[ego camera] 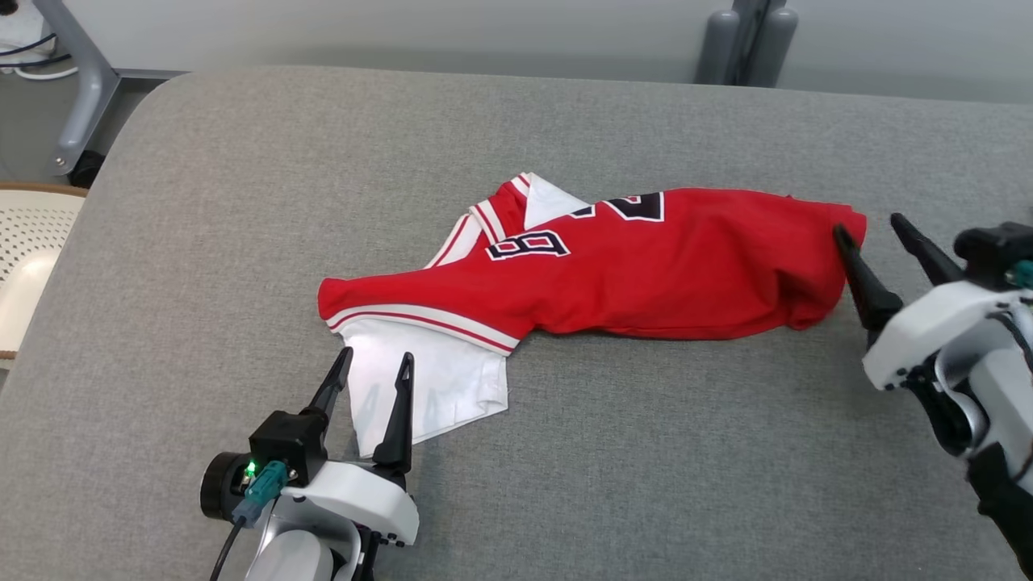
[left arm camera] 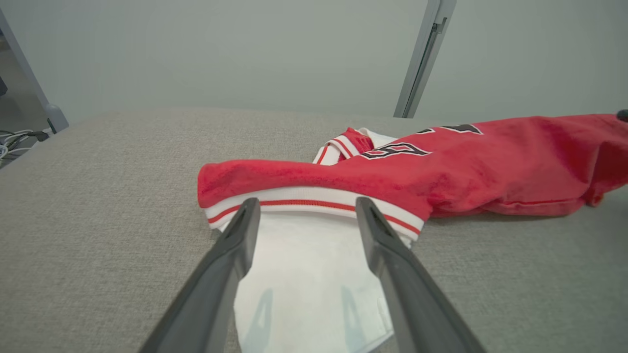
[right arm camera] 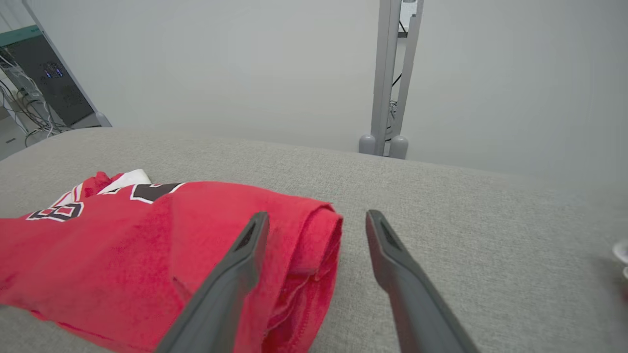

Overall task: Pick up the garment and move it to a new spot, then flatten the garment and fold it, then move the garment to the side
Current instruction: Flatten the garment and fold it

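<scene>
On the grey padded table, the crumpled red garment is lying mid-surface while the left gripper and right gripper, both gaping wide and empty, are hovering at its ends, apparently preparing the pick-up, which is calling for pinching cloth at each end.

Grey woven-fabric tabletop spans the scene. Far right: pale grey metal upright post. Far left: angled grey metal frame leg, white cables. Left edge: white perforated plastic seat.
</scene>
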Robot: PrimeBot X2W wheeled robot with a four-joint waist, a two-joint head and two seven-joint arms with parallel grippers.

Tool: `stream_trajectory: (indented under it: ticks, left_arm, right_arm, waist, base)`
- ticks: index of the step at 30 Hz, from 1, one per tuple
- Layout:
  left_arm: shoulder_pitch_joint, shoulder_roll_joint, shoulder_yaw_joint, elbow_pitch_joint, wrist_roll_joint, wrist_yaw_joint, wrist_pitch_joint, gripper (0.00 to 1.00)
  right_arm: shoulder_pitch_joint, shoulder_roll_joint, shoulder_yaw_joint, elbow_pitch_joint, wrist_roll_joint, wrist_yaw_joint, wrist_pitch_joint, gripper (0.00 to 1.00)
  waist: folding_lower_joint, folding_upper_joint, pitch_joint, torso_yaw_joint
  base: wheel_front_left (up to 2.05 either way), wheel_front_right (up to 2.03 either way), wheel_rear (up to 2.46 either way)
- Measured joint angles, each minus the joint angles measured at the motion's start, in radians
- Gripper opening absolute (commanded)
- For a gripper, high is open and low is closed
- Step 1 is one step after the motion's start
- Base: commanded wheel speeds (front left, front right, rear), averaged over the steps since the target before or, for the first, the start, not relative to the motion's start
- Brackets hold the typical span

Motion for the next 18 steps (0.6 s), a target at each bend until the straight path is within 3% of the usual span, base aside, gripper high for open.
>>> stream_trajectory:
  ticks: [4,8,13,18]
  left_arm:
    - [0.004,0.000,0.002,-0.011,0.000,0.002,0.000,1.00]
    - [0.008,0.000,0.003,-0.017,0.001,0.002,0.000,1.00]
    - [0.008,0.000,0.004,-0.017,0.004,0.002,0.000,1.00]
    - [0.005,0.000,-0.001,-0.010,0.007,-0.005,0.000,1.00]
  right_arm:
    - [0.123,-0.013,-0.128,-0.101,-0.080,0.000,-0.001,1.00]
    - [0.267,0.014,-0.229,-0.202,-0.171,0.000,-0.001,1.00]
    - [0.375,0.059,-0.245,-0.291,-0.245,0.000,-0.001,1.00]
    - [0.344,0.078,-0.230,-0.265,-0.291,0.000,-0.001,1.00]
  waist:
    - [0.0000,0.0000,-0.003,-0.016]
    - [-0.0001,0.0000,-0.004,-0.029]
    - [0.0000,0.0000,0.002,-0.036]
    - [0.0000,0.0000,0.010,-0.026]
  base:
    - [0.00,0.00,0.00]
    - [0.00,0.00,0.00]
    - [0.00,0.00,0.00]
    - [0.00,0.00,0.00]
